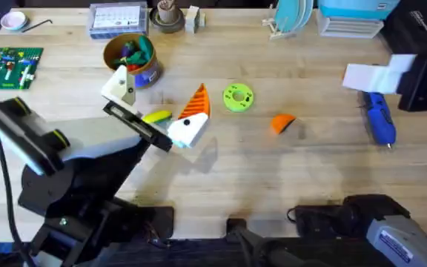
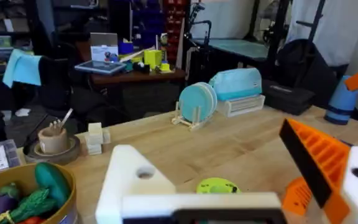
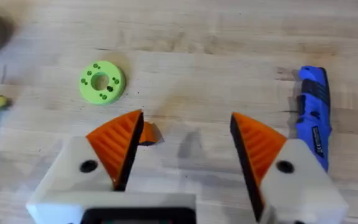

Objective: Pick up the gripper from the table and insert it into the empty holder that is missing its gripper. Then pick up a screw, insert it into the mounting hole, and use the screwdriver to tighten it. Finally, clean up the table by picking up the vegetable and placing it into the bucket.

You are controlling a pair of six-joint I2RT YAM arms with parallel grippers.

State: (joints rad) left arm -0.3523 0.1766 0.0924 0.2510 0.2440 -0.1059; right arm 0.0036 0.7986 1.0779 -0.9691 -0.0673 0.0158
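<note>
Pale plank grain is seen running across the table (image 1: pixel 295 178), and the left arm is stretched from its base at the lower left, reaching forward and toward the middle. Its gripper (image 1: pixel 158 104) is held low over the wood with the jaws spread wide and nothing caught between them: one finger is a bare white holder (image 1: pixel 119 84) with an empty screw hole, the other a white block carrying an orange ribbed pad (image 1: pixel 196 102). The yellow vegetable (image 1: pixel 156 116) is lying on the table right under that open span, between the two fingers. Just beyond the bare holder sits the bucket (image 1: pixel 133 59), toy vegetables heaped inside. A green disc (image 1: pixel 238 97) with holes is set down just right of the orange pad, and the loose orange gripper piece (image 1: pixel 282 122) is found a little farther right, alone on the wood. Over at the right edge the blue screwdriver (image 1: pixel 379 119) is laid flat, bit pointing toward the near side. From the right wrist camera, the right gripper (image 3: pixel 182 155) is seen hanging above the table, both orange pads fitted, jaws parted and unloaded, with the small orange piece (image 3: pixel 148 134) partly hidden behind one finger.
</note>
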